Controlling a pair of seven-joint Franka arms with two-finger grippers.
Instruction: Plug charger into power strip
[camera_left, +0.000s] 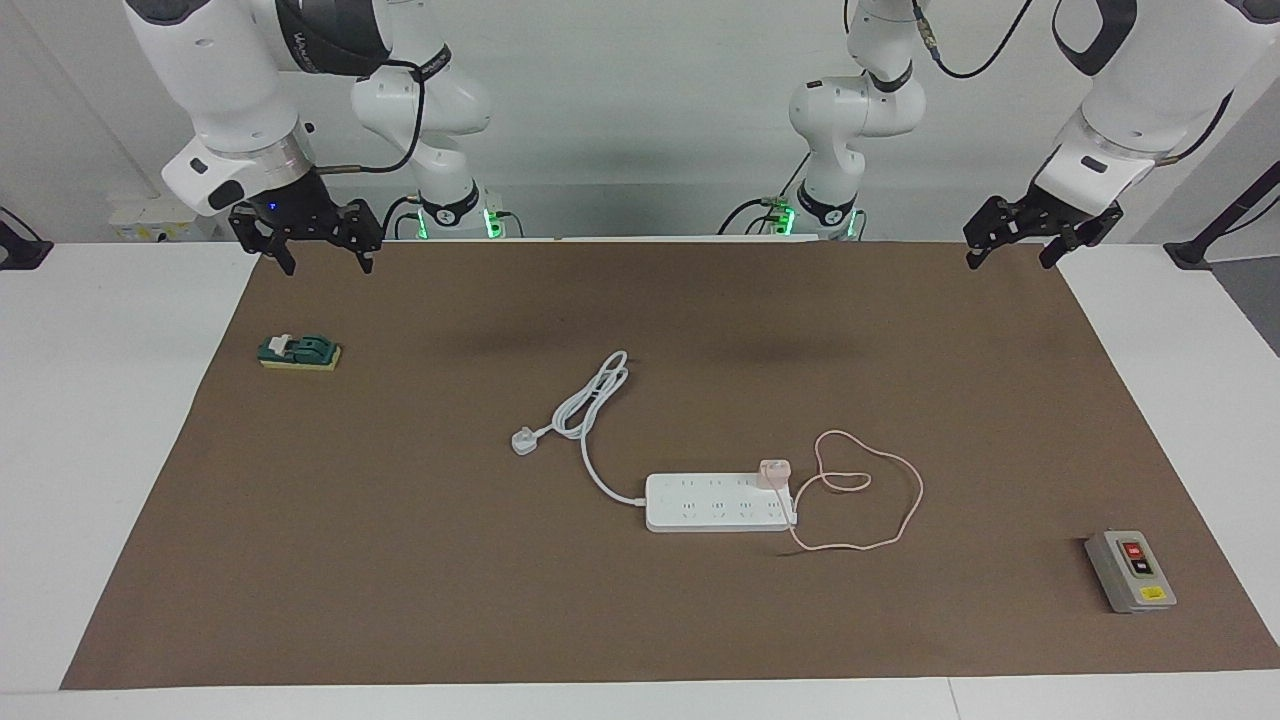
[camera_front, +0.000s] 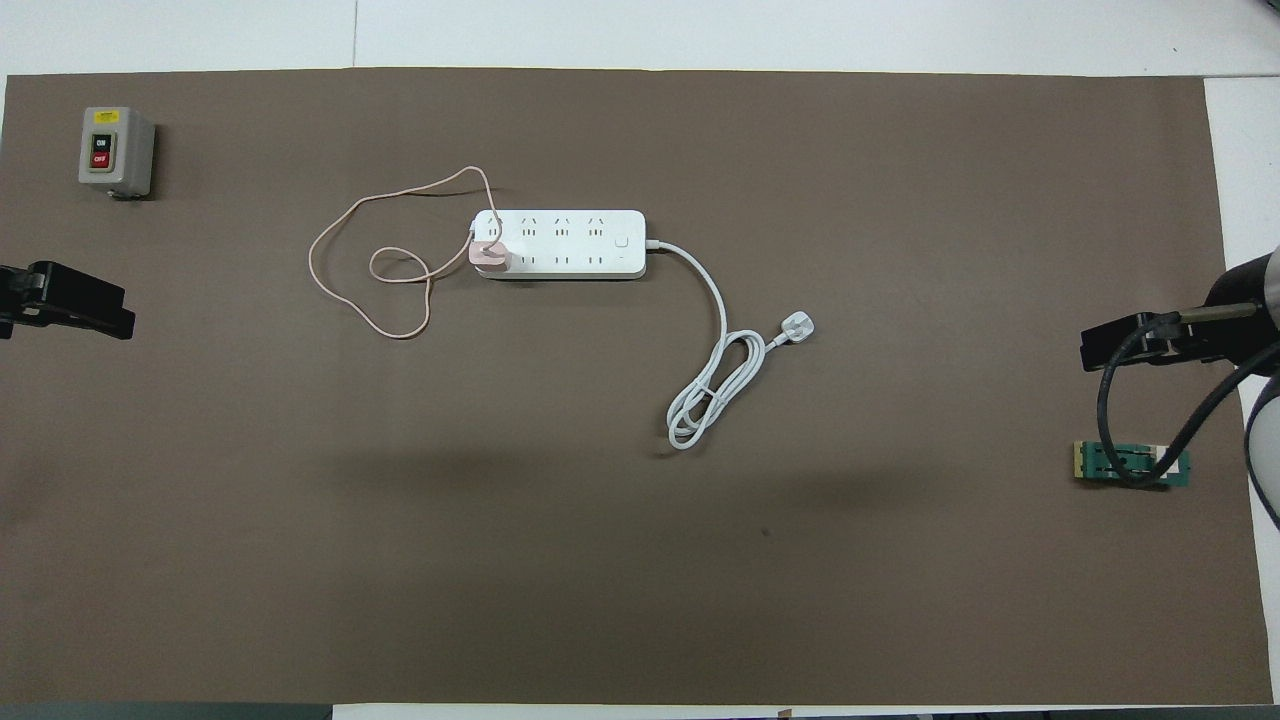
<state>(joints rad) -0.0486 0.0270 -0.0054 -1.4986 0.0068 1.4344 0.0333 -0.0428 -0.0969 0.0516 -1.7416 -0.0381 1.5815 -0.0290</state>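
Note:
The white power strip (camera_left: 715, 502) (camera_front: 560, 244) lies flat near the middle of the brown mat. The pink charger (camera_left: 773, 472) (camera_front: 490, 255) stands on the strip's end socket toward the left arm's end, in the row nearer the robots. Its thin pink cable (camera_left: 918, 490) (camera_front: 312, 262) loops on the mat beside the strip. Whether its prongs are fully in I cannot tell. My left gripper (camera_left: 1007, 258) (camera_front: 70, 300) hangs open over the mat's edge at its own end. My right gripper (camera_left: 328, 264) (camera_front: 1125, 342) hangs open over the mat's edge at its end. Neither holds anything.
The strip's thick white cord coils toward the robots and ends in a white three-pin plug (camera_left: 524, 440) (camera_front: 797, 325). A grey switch box (camera_left: 1130, 570) (camera_front: 115, 150) stands at the left arm's end. A green switch block (camera_left: 299, 351) (camera_front: 1132, 464) lies under the right arm.

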